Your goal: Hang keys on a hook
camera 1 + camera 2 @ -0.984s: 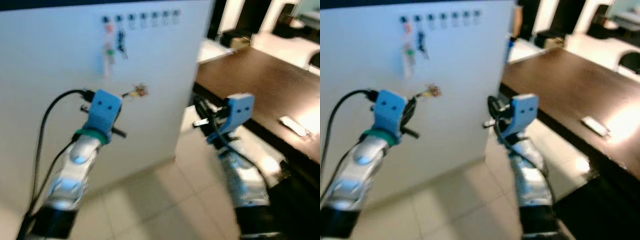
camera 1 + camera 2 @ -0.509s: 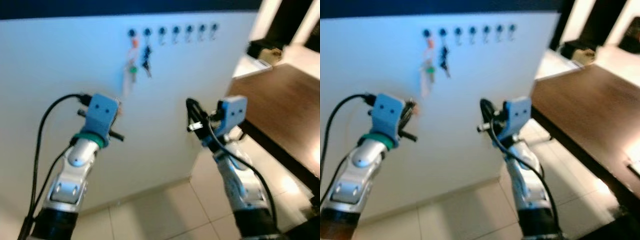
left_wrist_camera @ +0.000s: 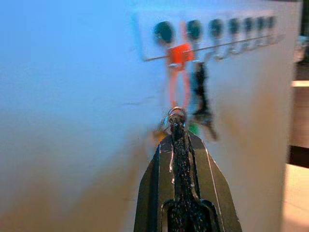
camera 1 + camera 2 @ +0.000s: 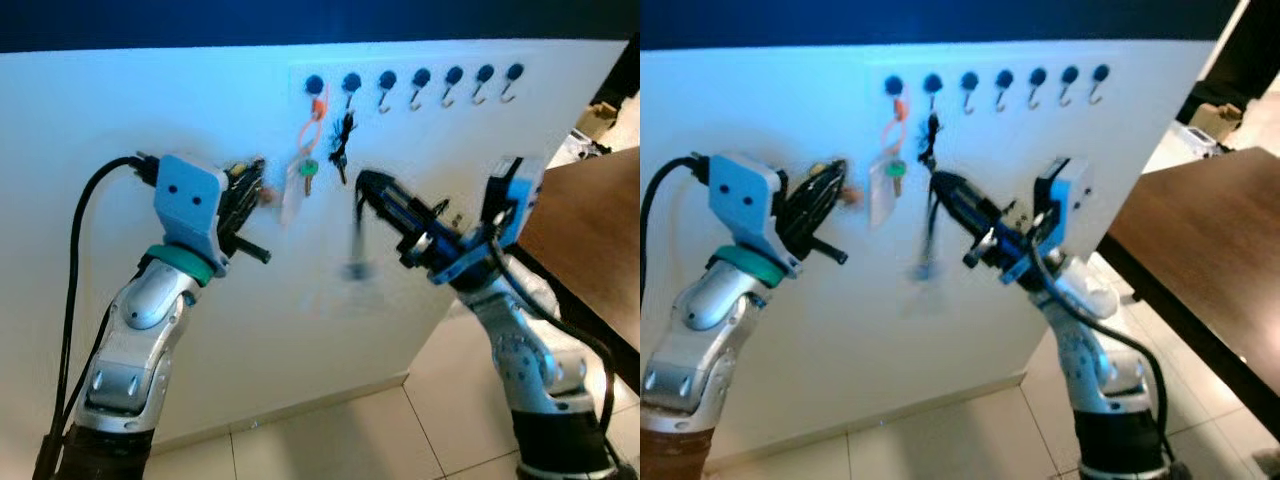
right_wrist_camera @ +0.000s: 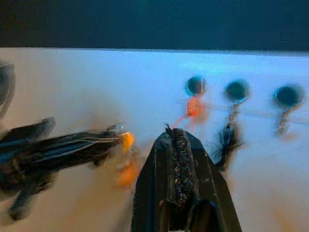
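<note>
A white wall panel (image 4: 150, 110) was seen under a dark blue band (image 4: 150, 20). Dark round hook mounts (image 4: 418, 77) were set in a row. An orange strap (image 3: 177, 72) with a green key (image 4: 308, 170) and a black key bunch (image 4: 342, 135) were seen beyond the black left gripper (image 3: 177, 126), pinched on a silver key ring (image 3: 176, 114). The black right gripper (image 5: 176, 133) was seen beside an orange tag (image 5: 126, 141). A brown table (image 4: 1200, 230) was seen.

We see the keys (image 3: 176, 117), a small metal ring with an orange bit, pinched at the tips of our left fingers (image 3: 179, 145), held up near the white wall below the row of seven hooks (image 4: 419, 82); two hooks already carry keys.
</note>
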